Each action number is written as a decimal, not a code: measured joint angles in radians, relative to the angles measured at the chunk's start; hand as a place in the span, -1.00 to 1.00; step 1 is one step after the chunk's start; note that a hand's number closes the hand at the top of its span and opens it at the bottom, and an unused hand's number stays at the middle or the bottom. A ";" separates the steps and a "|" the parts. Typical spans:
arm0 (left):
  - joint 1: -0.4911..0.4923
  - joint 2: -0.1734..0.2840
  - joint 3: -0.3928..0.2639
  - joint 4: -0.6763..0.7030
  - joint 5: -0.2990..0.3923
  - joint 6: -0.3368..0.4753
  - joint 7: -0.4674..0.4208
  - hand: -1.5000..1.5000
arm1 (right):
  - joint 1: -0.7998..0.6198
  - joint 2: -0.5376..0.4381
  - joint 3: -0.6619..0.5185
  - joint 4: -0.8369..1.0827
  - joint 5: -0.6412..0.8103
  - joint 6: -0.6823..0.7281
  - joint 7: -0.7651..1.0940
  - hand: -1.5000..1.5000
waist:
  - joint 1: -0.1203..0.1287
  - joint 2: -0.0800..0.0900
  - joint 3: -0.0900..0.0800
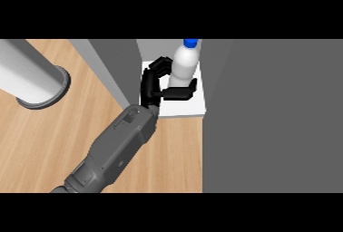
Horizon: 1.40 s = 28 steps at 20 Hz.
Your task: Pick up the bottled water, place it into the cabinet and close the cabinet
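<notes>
Wooden worktop beside cabinet | robot hand curled around bottled water, mid-body | judged light, rigid, smooth, tippable; hold below shoulder.

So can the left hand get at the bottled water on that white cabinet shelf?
Probably yes: the left hand curls round the bottled water on the white shelf, with nothing between them.
</notes>
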 measured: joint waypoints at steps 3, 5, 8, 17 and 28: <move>-0.066 0.002 0.009 0.117 -0.030 0.010 -0.009 1.00 | -0.005 0.003 -0.006 0.004 -0.004 0.005 -0.002 -1.00 | -0.006 0.004 0.000; -0.119 0.002 0.008 0.187 -0.050 0.027 0.009 1.00 | -0.019 0.001 -0.020 0.012 -0.009 0.006 -0.002 -1.00 | -0.009 0.006 0.000; -0.163 0.005 0.027 0.286 -0.063 0.048 0.014 1.00 | -0.028 -0.001 -0.029 0.019 -0.014 0.014 -0.006 -1.00 | -0.014 0.009 0.000; -0.208 0.031 0.130 0.453 -0.040 0.051 -0.086 -1.00 | -0.043 0.000 -0.033 0.031 -0.026 0.038 -0.018 -1.00 | -0.029 0.019 -0.001; -0.309 0.050 0.121 0.580 -0.098 0.138 -0.128 -1.00 | -0.039 -0.013 -0.052 0.047 -0.055 0.078 -0.038 -1.00 | -0.053 0.026 -0.001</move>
